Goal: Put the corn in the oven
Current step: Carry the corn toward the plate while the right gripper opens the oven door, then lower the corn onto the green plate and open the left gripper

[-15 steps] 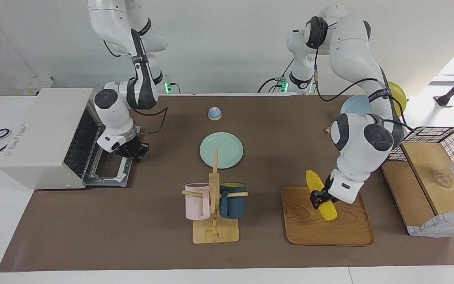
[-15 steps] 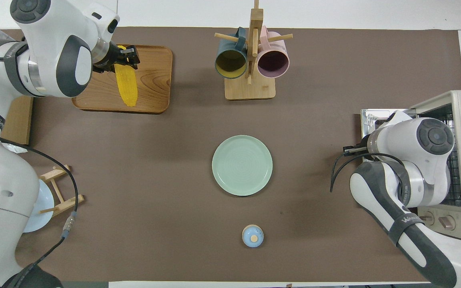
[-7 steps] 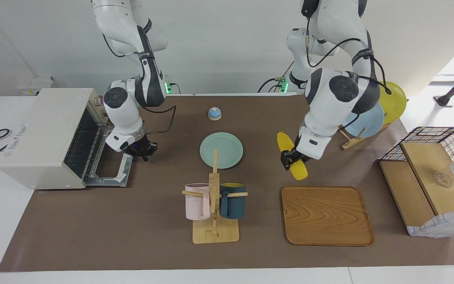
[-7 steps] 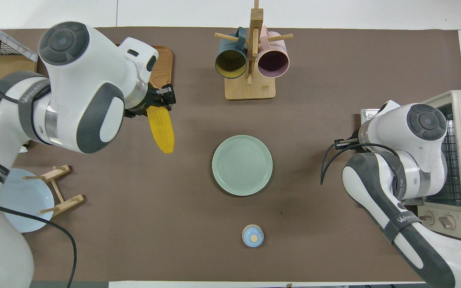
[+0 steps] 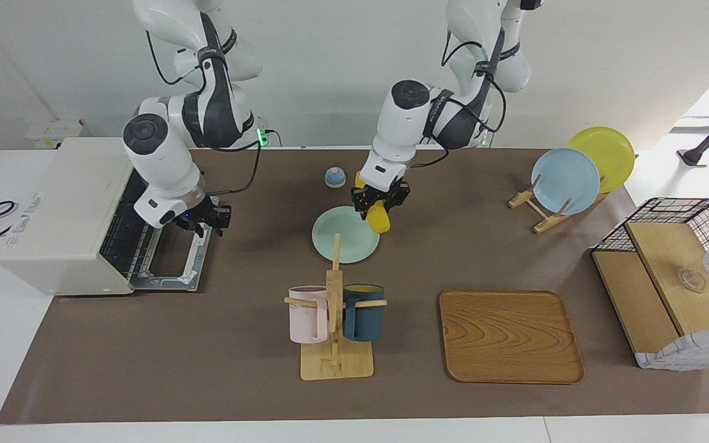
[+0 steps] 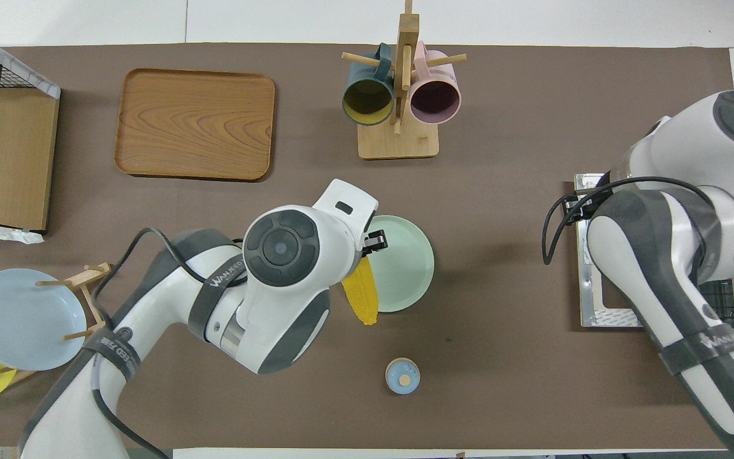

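My left gripper is shut on the yellow corn and holds it in the air, tilted, over the edge of the green plate at the table's middle. In the overhead view the corn sticks out from under the left arm, at the plate's rim. The off-white oven stands at the right arm's end of the table with its door dropped open and the wire rack showing. My right gripper is open and empty, just above that door. In the overhead view the right arm hides it.
A mug rack with a pink and a dark blue mug stands farther from the robots than the plate. A wooden tray, a small blue bell, a stand with blue and yellow plates and a wire-and-wood basket box are also on the table.
My left gripper lifted the corn off the wooden tray and carried it toward the table's middle, over the green plate's edge. My right gripper rose over the oven door and began to open.
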